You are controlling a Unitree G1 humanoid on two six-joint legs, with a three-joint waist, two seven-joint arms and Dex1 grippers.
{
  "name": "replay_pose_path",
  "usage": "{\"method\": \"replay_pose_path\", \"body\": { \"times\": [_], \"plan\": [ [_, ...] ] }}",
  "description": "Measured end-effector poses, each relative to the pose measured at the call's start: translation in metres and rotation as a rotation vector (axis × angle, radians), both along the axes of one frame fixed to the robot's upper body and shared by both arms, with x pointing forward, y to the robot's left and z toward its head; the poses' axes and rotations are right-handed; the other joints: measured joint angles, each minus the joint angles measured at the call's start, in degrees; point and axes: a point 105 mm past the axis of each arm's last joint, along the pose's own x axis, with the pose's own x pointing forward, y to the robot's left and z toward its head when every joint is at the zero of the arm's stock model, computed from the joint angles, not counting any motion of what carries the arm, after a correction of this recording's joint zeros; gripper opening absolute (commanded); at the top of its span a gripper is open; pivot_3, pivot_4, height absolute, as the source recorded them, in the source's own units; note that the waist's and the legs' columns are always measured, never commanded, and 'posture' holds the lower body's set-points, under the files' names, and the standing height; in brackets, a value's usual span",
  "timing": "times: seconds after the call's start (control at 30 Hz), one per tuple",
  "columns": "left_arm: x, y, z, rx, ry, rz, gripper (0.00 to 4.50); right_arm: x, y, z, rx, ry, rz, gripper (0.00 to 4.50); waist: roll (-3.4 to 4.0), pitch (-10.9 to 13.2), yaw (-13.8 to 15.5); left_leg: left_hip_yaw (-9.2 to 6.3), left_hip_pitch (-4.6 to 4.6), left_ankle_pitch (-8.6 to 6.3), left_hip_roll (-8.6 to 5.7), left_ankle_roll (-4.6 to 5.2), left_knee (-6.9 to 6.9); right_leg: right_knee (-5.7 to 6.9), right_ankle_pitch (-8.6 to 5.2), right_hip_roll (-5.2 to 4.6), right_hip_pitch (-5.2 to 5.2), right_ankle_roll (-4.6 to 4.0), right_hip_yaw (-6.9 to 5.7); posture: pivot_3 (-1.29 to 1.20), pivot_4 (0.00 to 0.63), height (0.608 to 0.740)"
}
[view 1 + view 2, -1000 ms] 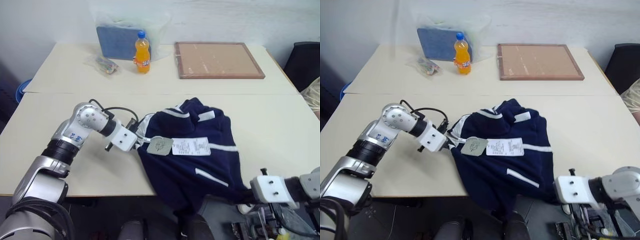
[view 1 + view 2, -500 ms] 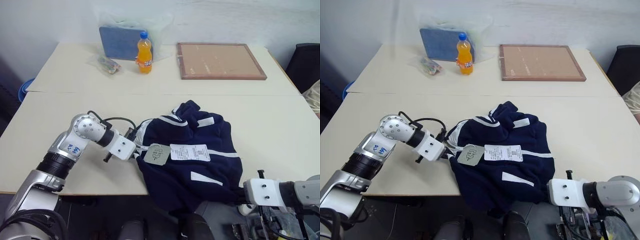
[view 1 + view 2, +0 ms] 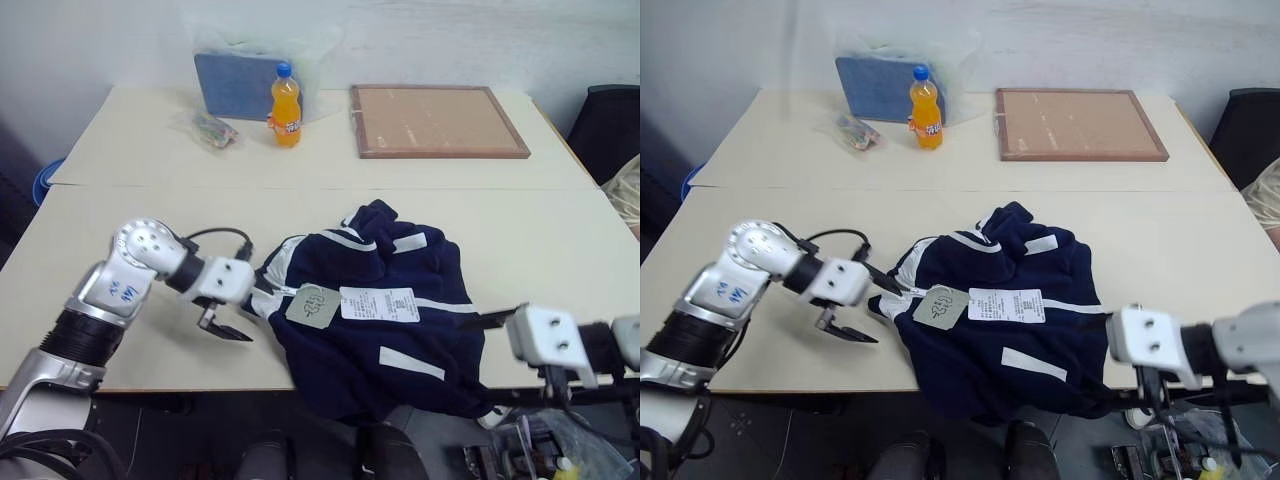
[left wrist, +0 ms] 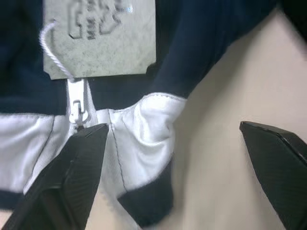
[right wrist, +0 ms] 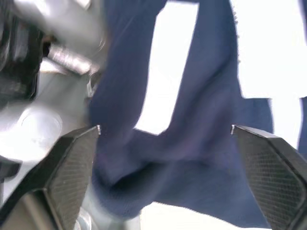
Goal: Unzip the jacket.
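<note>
Navy blue soft fabric jacket with white stripes [image 3: 385, 310] lies bunched at the near edge of the cream table [image 3: 120, 215], hem hanging over the front. Left gripper [image 4: 177, 177] is spread wide, holding nothing, fingers flanking the white collar trim [image 4: 144, 134] just below the white zipper pull [image 4: 76, 103] (grey paper hang tag [image 3: 313, 305] is strung to it). Right gripper [image 5: 165, 177] is also wide open, empty, by the hanging hem, having just let go of the fabric. Zipper looks open near the collar.
</note>
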Motion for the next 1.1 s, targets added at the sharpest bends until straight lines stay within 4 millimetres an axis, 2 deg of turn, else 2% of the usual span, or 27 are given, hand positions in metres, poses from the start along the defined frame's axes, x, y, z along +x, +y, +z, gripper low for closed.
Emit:
{"method": "replay_pose_path", "body": {
  "times": [0.07,0.17,0.23,0.3,0.33,0.4,0.53,0.7,0.73,0.83,0.97,1.0,1.1],
  "plan": [
    [0.005,-0.006,0.026,-0.088,0.028,0.032,4.45,0.016,0.000,0.024,0.063,-0.028,-0.022,4.50,-0.02,0.0,0.3,-0.01,-0.04,0.00,-0.02,0.00,0.04,0.00,0.00,-0.04,0.01,0.00,-0.04,0.00,0.150,0.740],
    [0.031,-0.031,0.067,-0.201,0.003,0.031,4.45,0.065,0.003,0.054,0.120,-0.116,-0.107,4.50,-0.06,0.0,0.2,0.13,-0.09,-0.01,-0.08,0.03,0.28,-0.10,0.04,-0.01,0.16,-0.01,-0.13,0.00,0.150,0.740],
    [0.044,-0.052,0.079,-0.196,-0.043,-0.014,4.45,0.098,0.004,0.057,0.111,-0.135,-0.192,4.50,-0.06,0.0,0.0,0.13,-0.02,-0.04,-0.10,0.03,0.14,-0.10,0.02,-0.01,0.18,-0.03,-0.12,0.00,0.150,0.740],
    [0.060,-0.063,0.073,-0.147,-0.052,-0.017,4.45,0.132,0.004,0.048,0.090,-0.121,-0.297,4.50,-0.04,0.0,-0.6,0.32,-0.13,-0.05,-0.13,0.01,-0.08,-0.14,0.02,0.03,-0.04,-0.04,-0.11,0.00,0.150,0.740],
    [0.068,-0.072,0.063,-0.113,-0.034,-0.023,4.45,0.150,0.006,0.040,0.074,-0.097,-0.350,4.50,-0.04,0.0,-0.9,0.44,-0.18,-0.04,-0.14,0.00,-0.14,-0.08,0.02,0.03,-0.20,-0.04,-0.13,0.00,0.150,0.740],
    [0.073,-0.086,0.043,-0.054,0.002,-0.047,4.45,0.166,0.012,0.025,0.036,-0.048,-0.385,4.50,-0.03,0.0,-1.5,0.44,-0.38,-0.02,-0.13,-0.03,-0.35,-0.12,0.00,-0.02,-0.51,-0.07,-0.53,0.00,0.150,0.740],
    [0.083,-0.084,0.020,0.068,0.025,-0.015,4.45,0.185,0.009,0.008,-0.035,0.007,-0.449,4.50,-0.02,0.0,-3.1,0.65,-0.80,-0.02,-0.15,-0.03,-0.55,-0.10,-0.02,-0.31,-1.16,-0.11,-1.35,0.00,0.150,0.740],
    [0.088,-0.080,0.002,0.152,0.030,0.021,4.45,0.193,0.005,0.000,-0.066,0.055,-0.469,4.50,-0.02,0.0,-4.3,0.63,-0.87,-0.02,-0.16,-0.02,-0.46,-0.03,-0.02,-0.43,-1.17,-0.11,-1.47,0.00,0.150,0.740],
    [0.089,-0.079,0.000,0.163,0.026,0.027,4.48,0.193,0.003,-0.003,-0.076,0.060,-0.468,4.32,-0.02,0.0,-4.4,0.62,-0.89,-0.02,-0.16,-0.02,-0.37,0.08,-0.02,-0.46,-1.17,-0.11,-1.47,0.00,0.150,0.740],
    [0.092,-0.074,-0.002,0.156,0.030,0.062,3.88,0.193,-0.005,-0.012,-0.097,0.089,-0.478,3.59,-0.01,0.0,-4.4,0.58,-0.88,0.01,-0.18,0.02,-0.02,0.49,-0.02,-0.61,-1.17,-0.11,-1.46,0.00,0.150,0.740],
    [0.093,-0.071,0.000,0.123,0.045,0.094,2.63,0.194,-0.005,-0.019,-0.079,0.119,-0.480,2.18,-0.01,0.0,-4.5,0.56,-0.88,0.02,-0.17,0.03,0.18,0.69,-0.02,-0.66,-1.16,-0.11,-1.44,0.00,0.150,0.740],
    [0.094,-0.069,0.000,0.118,0.051,0.105,2.44,0.194,-0.004,-0.020,-0.073,0.122,-0.480,1.98,0.00,0.0,-4.5,0.55,-0.88,0.02,-0.17,0.03,0.18,0.70,-0.02,-0.66,-1.17,-0.11,-1.44,0.00,0.150,0.740],
    [0.095,-0.063,0.002,0.094,0.076,0.144,1.44,0.197,-0.005,-0.017,-0.033,0.126,-0.506,0.87,0.00,0.0,-4.5,0.53,-0.90,0.02,-0.20,0.03,0.17,0.69,-0.02,-0.68,-1.17,-0.11,-1.45,0.00,0.150,0.740]
  ]
}}
